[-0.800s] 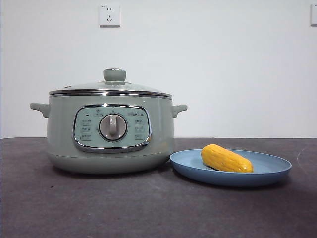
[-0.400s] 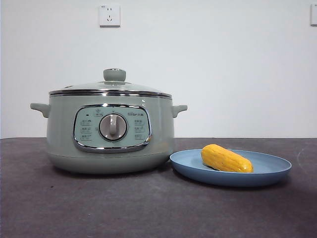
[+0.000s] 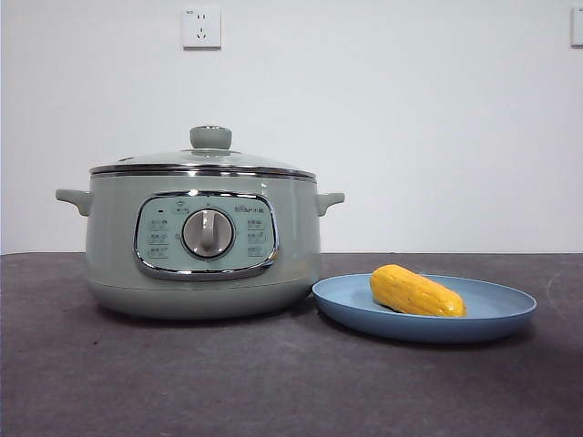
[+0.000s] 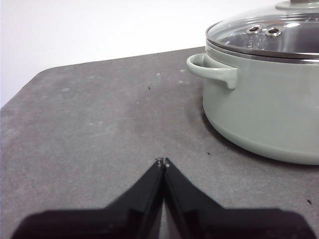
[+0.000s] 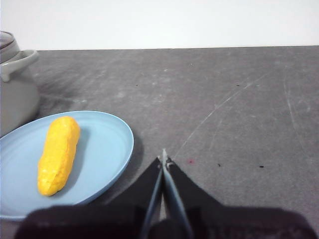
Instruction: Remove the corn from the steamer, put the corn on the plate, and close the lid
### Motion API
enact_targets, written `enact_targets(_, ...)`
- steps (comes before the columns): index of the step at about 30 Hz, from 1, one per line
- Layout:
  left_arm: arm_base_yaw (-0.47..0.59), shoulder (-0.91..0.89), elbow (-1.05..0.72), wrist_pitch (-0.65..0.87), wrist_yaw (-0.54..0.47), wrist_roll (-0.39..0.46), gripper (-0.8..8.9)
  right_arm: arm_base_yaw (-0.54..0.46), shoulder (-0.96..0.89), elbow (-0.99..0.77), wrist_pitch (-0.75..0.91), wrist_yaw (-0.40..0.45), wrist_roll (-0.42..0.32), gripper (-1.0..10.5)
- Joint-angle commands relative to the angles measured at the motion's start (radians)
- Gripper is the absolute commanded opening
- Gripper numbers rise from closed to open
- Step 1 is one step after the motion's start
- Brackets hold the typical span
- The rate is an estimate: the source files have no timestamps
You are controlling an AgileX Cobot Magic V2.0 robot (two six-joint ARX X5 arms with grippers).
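Observation:
The yellow corn (image 3: 416, 291) lies on the light-blue plate (image 3: 492, 314), to the right of the sage-green steamer (image 3: 202, 241). The glass lid (image 3: 205, 159) with its green knob sits closed on the steamer. In the left wrist view my left gripper (image 4: 163, 162) is shut and empty over bare table, off to the side of the steamer (image 4: 264, 104) and its lid (image 4: 269, 35). In the right wrist view my right gripper (image 5: 163, 160) is shut and empty, just beside the plate (image 5: 107, 149) that holds the corn (image 5: 57, 154). Neither arm shows in the front view.
Dark grey table surface (image 3: 273, 382) runs under everything. A white wall with a socket (image 3: 201, 27) stands behind. The table's rounded corner (image 4: 30, 84) shows in the left wrist view.

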Motion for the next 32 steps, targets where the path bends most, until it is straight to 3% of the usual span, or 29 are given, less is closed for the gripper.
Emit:
enact_targets(1, 0.004, -0.002, -0.014, 0.004, 0.000, -0.005, -0.03, 0.002, 0.002, -0.015, 0.001, 0.013, 0.011, 0.0)
enact_targets(32, 0.004, -0.002, -0.014, 0.004, -0.001, -0.005, -0.03, 0.002, 0.003, -0.015, 0.001, 0.017, 0.011, 0.0)
